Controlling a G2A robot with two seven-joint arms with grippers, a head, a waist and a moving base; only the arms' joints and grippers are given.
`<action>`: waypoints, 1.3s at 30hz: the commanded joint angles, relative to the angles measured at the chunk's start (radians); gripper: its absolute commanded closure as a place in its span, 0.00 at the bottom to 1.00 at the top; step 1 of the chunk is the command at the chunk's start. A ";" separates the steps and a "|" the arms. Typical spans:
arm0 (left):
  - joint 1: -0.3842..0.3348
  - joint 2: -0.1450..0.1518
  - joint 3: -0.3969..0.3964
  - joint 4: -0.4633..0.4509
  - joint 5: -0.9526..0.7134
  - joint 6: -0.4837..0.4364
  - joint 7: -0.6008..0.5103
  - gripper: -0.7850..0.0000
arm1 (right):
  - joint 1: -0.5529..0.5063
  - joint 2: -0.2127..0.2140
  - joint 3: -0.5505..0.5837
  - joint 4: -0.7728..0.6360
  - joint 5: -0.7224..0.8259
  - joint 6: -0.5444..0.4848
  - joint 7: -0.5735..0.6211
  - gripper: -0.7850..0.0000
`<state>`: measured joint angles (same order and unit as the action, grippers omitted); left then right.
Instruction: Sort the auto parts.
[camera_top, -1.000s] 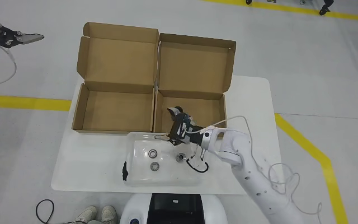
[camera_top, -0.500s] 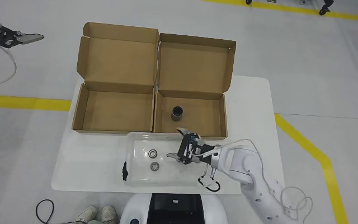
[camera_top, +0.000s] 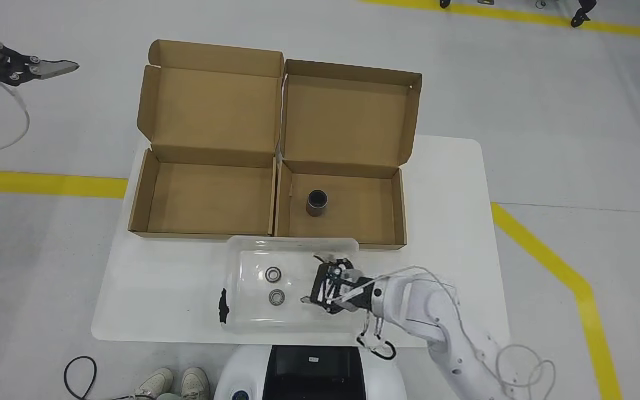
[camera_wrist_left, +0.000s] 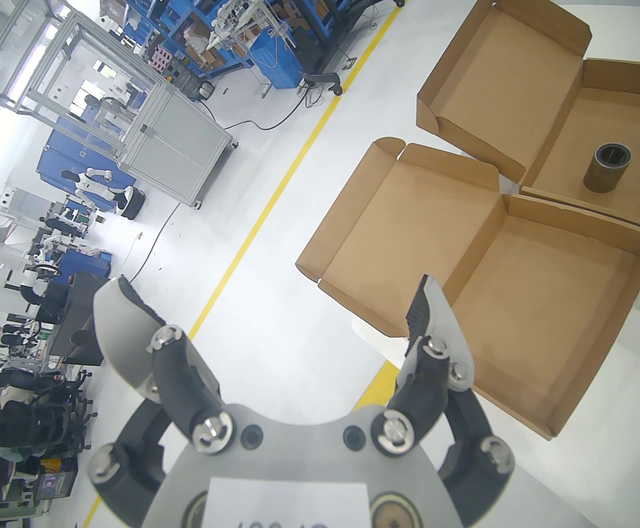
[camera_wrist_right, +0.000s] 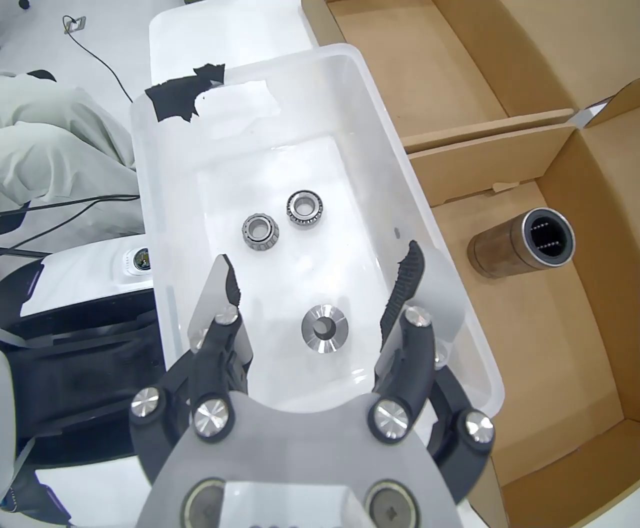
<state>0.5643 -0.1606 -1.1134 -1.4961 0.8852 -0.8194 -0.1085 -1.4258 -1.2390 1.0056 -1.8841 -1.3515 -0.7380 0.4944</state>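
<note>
- Over the clear bin (camera_top: 240, 262), right hand (camera_wrist_right: 319, 260) is hovering spread and empty, silver conical part (camera_wrist_right: 324, 327) lying just beneath.
- First bearing (camera_wrist_right: 260, 231) and second bearing (camera_wrist_right: 305, 205) are lying in the bin, side by side.
- Dark cylinder (camera_top: 318, 202) is sitting in the right cardboard box (camera_top: 385, 215).
- Left hand (camera_wrist_left: 270, 305) is hanging spread, off the table (camera_top: 450, 200).

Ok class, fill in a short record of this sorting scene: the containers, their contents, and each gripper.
Bin: two ring bearings, one cone-shaped part
Right box: one dark cylinder
Right gripper: above the bin, jaws open, holding nothing
Left gripper: over the floor, jaws open
</note>
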 joint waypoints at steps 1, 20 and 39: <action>0.000 0.000 0.000 0.000 0.000 0.000 0.000 0.00 | 0.006 -0.001 0.002 0.013 0.011 0.009 -0.073 0.20; 0.000 0.000 0.000 0.000 0.000 0.000 0.000 0.00 | 0.008 -0.001 0.005 0.020 0.013 0.012 -0.099 0.15; 0.000 0.000 0.000 0.000 0.000 0.000 0.000 0.00 | 0.017 0.016 -0.050 0.035 -0.124 0.019 0.084 0.44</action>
<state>0.5643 -0.1606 -1.1134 -1.4961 0.8852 -0.8194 -0.1085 -1.4125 -1.2223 0.9614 -1.8516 -1.4740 -0.7199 0.5656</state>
